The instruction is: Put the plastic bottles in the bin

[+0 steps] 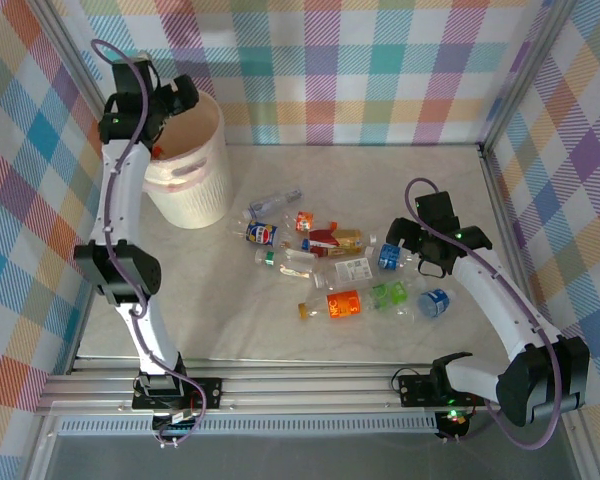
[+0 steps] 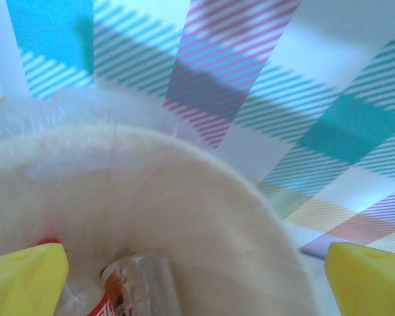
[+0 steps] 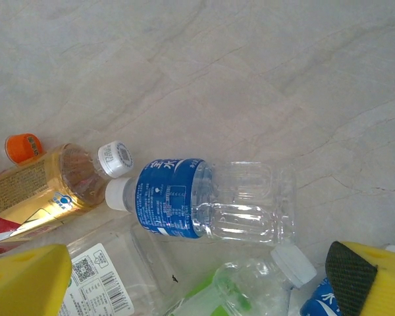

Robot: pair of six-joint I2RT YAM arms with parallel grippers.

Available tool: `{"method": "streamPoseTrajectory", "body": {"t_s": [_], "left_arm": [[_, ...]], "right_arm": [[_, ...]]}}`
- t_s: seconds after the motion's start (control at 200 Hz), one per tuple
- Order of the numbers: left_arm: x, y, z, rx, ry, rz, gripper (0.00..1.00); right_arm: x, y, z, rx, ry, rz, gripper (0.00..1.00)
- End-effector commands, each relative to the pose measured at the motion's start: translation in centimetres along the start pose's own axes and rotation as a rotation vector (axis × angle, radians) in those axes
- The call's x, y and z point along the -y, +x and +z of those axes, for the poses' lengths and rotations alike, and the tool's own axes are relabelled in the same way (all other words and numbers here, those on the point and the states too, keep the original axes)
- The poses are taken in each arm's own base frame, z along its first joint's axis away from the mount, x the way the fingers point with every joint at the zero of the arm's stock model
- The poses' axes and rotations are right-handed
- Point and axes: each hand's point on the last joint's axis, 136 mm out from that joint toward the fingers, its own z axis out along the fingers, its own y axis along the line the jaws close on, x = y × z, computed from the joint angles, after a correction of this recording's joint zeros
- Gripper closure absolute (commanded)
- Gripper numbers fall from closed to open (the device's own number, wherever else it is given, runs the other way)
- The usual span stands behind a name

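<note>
The bin (image 1: 192,192) stands at the desk's (image 1: 430,175) far left corner; the plastic bottles (image 1: 332,272) lie scattered mid-desk. The left gripper (image 2: 194,270) hangs spread wide over the bin (empty), the right gripper (image 3: 197,263) likewise over a blue-labelled bottle (image 3: 204,201).

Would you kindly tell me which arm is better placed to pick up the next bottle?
The right arm. The right claw, open, hovers just above the blue-label bottle in the pile, while the left claw, also open, is over the bin, away from the loose bottles.
</note>
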Motion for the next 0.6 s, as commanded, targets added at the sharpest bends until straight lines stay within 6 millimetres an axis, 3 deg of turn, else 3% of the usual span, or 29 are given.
{"method": "streamPoseTrajectory", "body": {"t_s": [0.0,0.15,0.22,0.34,0.595], "left_arm": [[2.5,-2.0,-3.8,0.065,0.112,0.008,0.0],[5.9,-1.2,-8.3,0.121,0.254,0.046,0.0],[7.7,0.1,-10.3,0.13,0.329,0.075,0.0],[11.0,3.9,-13.3,0.125,0.444,0.148,0.0],[17.0,14.2,-18.9,0.127,0.675,0.339,0.0]], "right_arm": [[-0.3,-0.2,-0.6,0.027,-0.028,-0.008,0.0],[-0.1,-0.2,-1.0,0.041,-0.028,-0.007,0.0],[0.1,-0.1,-1.0,0.044,-0.026,-0.007,0.0],[0.2,0.1,-1.0,0.043,-0.023,-0.005,0.0],[0.6,0.6,-0.9,0.036,-0.017,0.002,0.0]]}}
